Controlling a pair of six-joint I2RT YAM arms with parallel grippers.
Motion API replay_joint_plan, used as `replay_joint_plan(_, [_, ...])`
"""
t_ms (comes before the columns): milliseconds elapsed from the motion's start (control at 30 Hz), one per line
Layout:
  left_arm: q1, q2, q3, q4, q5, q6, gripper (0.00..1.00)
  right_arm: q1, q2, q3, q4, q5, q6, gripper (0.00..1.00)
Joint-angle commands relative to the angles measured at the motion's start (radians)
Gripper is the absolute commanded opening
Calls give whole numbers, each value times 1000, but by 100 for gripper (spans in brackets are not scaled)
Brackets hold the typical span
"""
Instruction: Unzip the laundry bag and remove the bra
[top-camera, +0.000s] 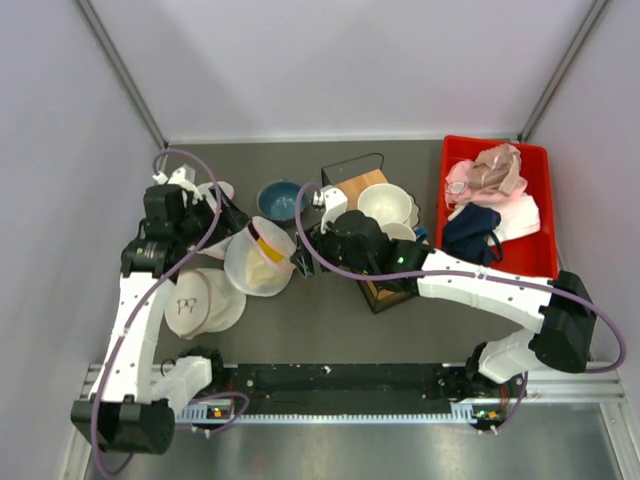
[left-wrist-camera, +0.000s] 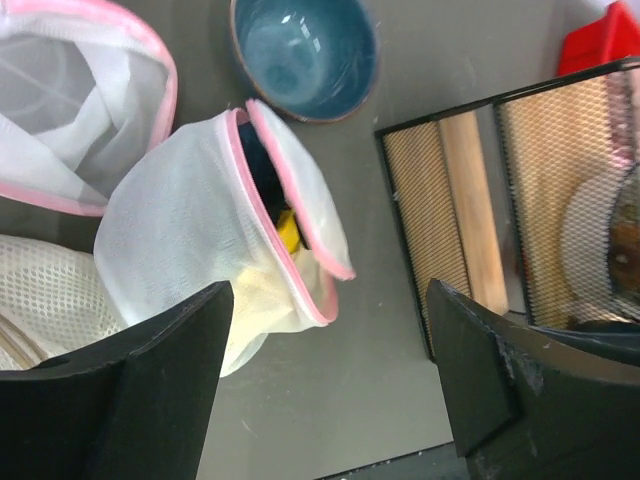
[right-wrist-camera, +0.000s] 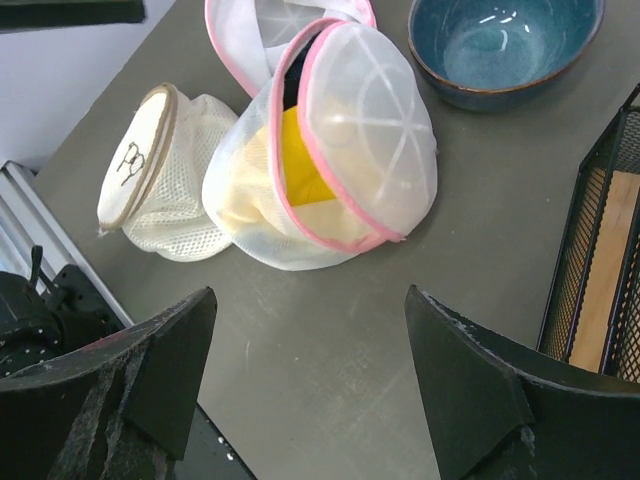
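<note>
While both arms reach over the table, neither has hold of anything. The left gripper hangs with its fingers wide apart. The laundry bag lies just ahead of them, nearer the left finger and not touching either one. Its pink zip edge gapes on the side facing that gripper. In the gap I can see a bit of the yellow bra with something dark above it, likely its trim, though it is too dim in there to be sure.

The right gripper is also spread open and empty, with the bag straight ahead of it and a little apart. Through the mesh the bra shows as a yellow mass inside. To the left of the bag, seen from that gripper, lies a flatter white bag, touching it. Beyond the laundry bag is a second pink-edged bag. Further ahead and to the right sits a blue bowl, and at the gripper's right stands a wire rack.
</note>
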Motion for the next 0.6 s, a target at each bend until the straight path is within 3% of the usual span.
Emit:
replay_joint_plan(0, [-3,90,21,6,29,38,82,-7,-54,24,-5,22,18,78])
replay_joint_plan(267, [-70,219,99,58,-9,49,80,-7,-54,14,-8,22,34,78])
replay_joint_plan(567, [-109,408,187,1,-40,55,78,-7,-69,-11,-19,32,52,78])
